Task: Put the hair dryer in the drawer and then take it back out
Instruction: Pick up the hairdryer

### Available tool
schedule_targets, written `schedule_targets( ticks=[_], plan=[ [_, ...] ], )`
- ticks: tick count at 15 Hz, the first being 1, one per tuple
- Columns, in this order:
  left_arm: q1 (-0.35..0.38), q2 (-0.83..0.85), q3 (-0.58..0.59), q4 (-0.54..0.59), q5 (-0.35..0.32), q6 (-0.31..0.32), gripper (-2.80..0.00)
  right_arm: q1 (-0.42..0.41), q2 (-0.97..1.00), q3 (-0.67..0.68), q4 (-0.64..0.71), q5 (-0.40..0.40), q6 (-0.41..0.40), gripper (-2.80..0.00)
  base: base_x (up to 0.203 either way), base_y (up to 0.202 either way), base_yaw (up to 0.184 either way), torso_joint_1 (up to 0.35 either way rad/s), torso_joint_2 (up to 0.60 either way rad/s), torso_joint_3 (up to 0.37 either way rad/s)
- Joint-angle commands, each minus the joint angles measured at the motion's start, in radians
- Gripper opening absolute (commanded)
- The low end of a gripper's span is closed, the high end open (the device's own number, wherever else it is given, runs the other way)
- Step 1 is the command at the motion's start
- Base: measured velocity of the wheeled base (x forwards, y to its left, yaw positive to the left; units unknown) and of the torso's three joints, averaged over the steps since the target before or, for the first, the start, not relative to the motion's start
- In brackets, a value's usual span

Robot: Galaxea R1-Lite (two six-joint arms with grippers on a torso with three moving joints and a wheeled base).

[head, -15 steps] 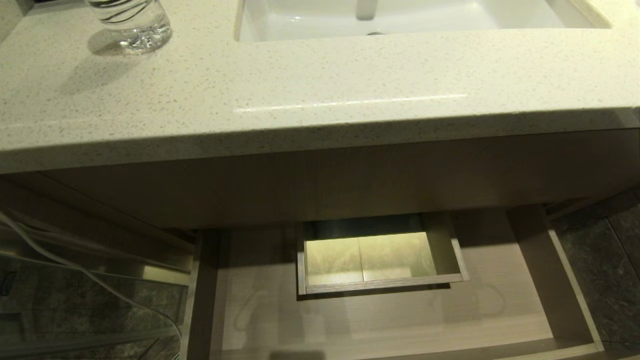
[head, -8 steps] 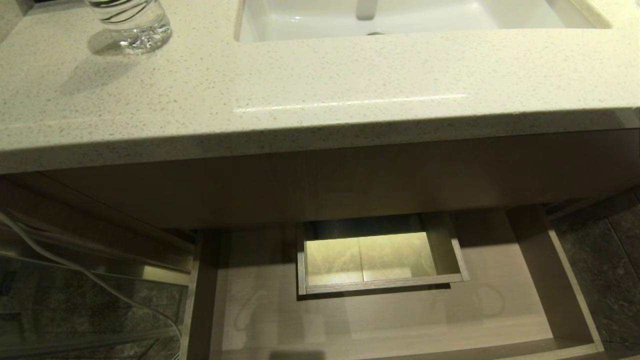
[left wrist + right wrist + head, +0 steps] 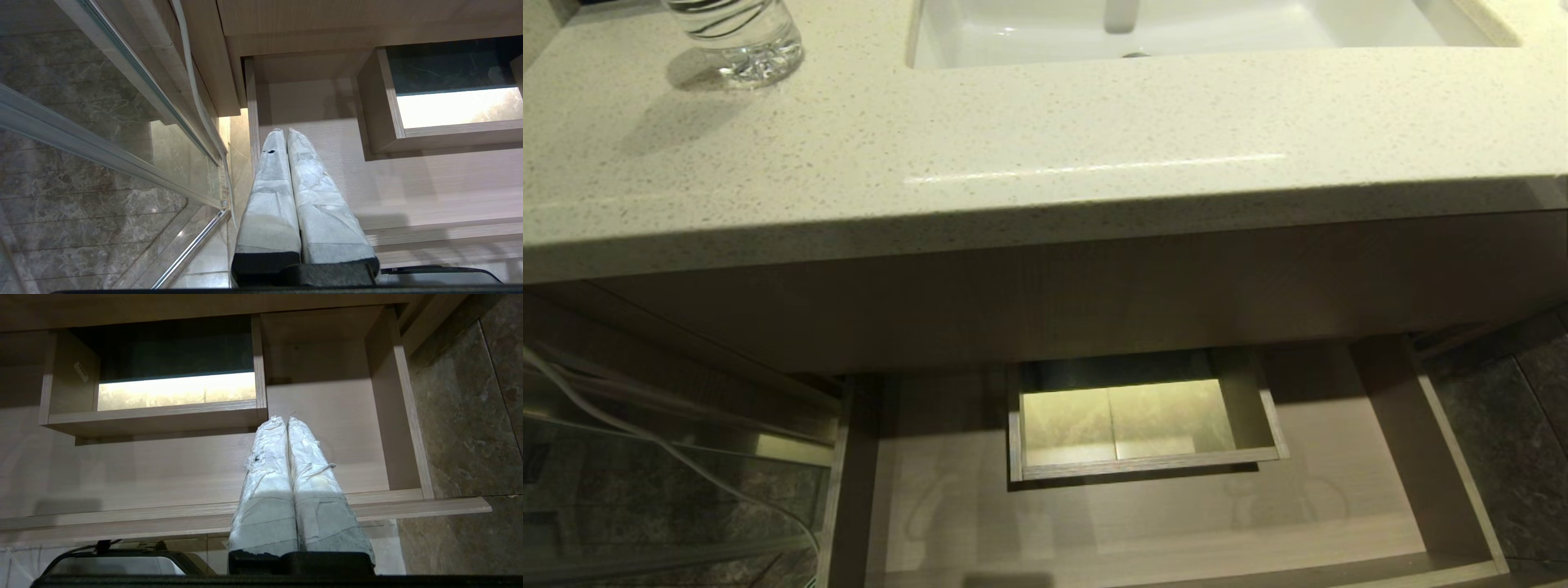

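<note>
drawer (image 3: pixel 1143 523): pulled open below the counter (image 3: pixel 1013 163), its pale wood floor bare as far as the views reach; the boxed cutout (image 3: pixel 1139 425) sits at the far middle.
hair dryer: in none of the views; not in the visible part of the drawer, and where it lies i cannot tell.
left gripper (image 3: pixel 286 130): over the drawer's left near corner, padded fingers pressed together, nothing between them.
right gripper (image 3: pixel 286 418): over the right half of the drawer, just right of the cutout's wall, fingers pressed together and empty.
surroundings: a glass (image 3: pixel 735 37) stands on the far left of the counter, the sink (image 3: pixel 1176 33) far right of it; a white cable (image 3: pixel 196 94) runs down beside the glass panel (image 3: pixel 645 506) left of the drawer.
task stage: looks either unstarted or finished, since both grippers are empty.
risk: with the dryer unseen, a blind reach may miss it; the near front strip (image 3: pixel 367 510) lies close under both grippers, so a low sweep could knock it and shove the drawer.
risk: the left arm may snag the cable.
</note>
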Motion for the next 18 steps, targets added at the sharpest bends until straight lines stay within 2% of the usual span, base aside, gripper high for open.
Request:
schedule_targets(
  ticks=[1,18],
  plan=[
    [0.0,0.0,0.0,0.001,0.0,0.0,-2.8,0.0,-0.007,0.002,-0.002,0.0,0.003,-2.8,0.0,0.0,0.0,0.0,0.0,0.0],
    [0.0,0.0,0.0,0.001,0.001,0.0,-2.8,0.0,-0.006,0.002,0.001,0.001,-0.008,-2.8,0.0,0.0,0.0,0.0,0.0,0.0]
  ],
)
